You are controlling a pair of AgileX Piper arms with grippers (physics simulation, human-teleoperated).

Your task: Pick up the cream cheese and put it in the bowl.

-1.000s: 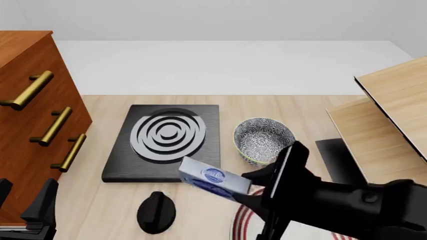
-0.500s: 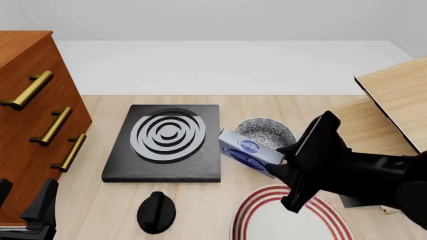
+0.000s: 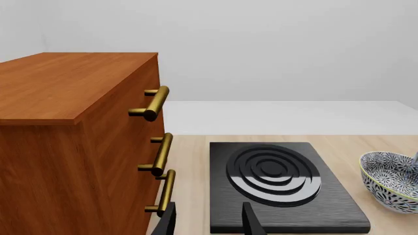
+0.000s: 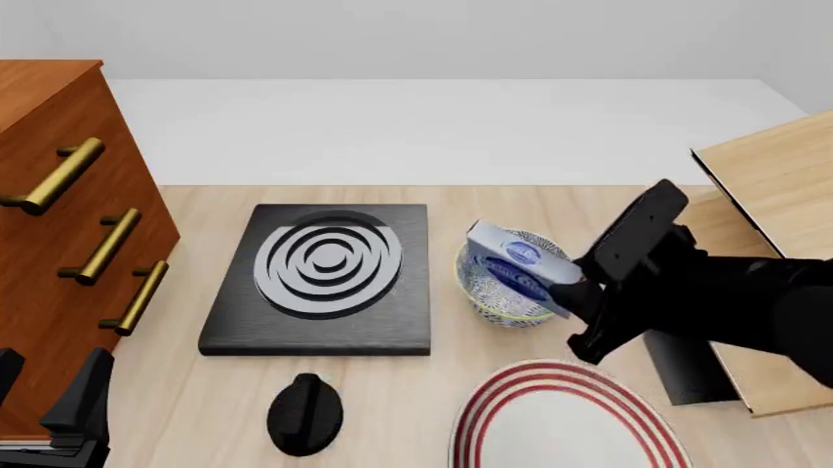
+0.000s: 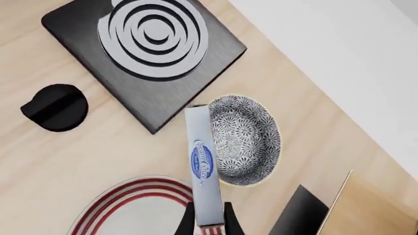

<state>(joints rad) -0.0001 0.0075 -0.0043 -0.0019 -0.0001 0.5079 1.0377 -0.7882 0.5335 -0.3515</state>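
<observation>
Starting at the left of the front view, you have the wooden drawer cabinet (image 4: pixel 59 224) with its brass handles (image 4: pixel 104 246), and below it your left gripper (image 4: pixel 59 419) sits low at the frame's corner, holding nothing; its dark fingertips (image 3: pixel 248 223) stand apart in the left wrist view, jaws released. Next comes the black stove plate (image 4: pixel 323 278) with its grey concentric rings, and nearer you, just off its front edge, the black knob (image 4: pixel 304 413) lies on the table (image 4: pixel 195 390). Right of the stove stands the bowl (image 4: pixel 498 292), patterned blue and white. Your right gripper (image 4: pixel 573 292) has its jaws clenched on one end of the cream cheese (image 4: pixel 518 265), which is held in the air, tilted, over the bowl's near rim; the right wrist view shows the cream cheese (image 5: pixel 201 166) lying across the bowl's edge line, edge-on, logo visible. Whether the box touches the bowl cannot be told. Nearest you, the red-ringed plate (image 4: pixel 521 390) sits just short of the bowl. At far right are light wooden boards (image 4: pixel 768 214).
</observation>
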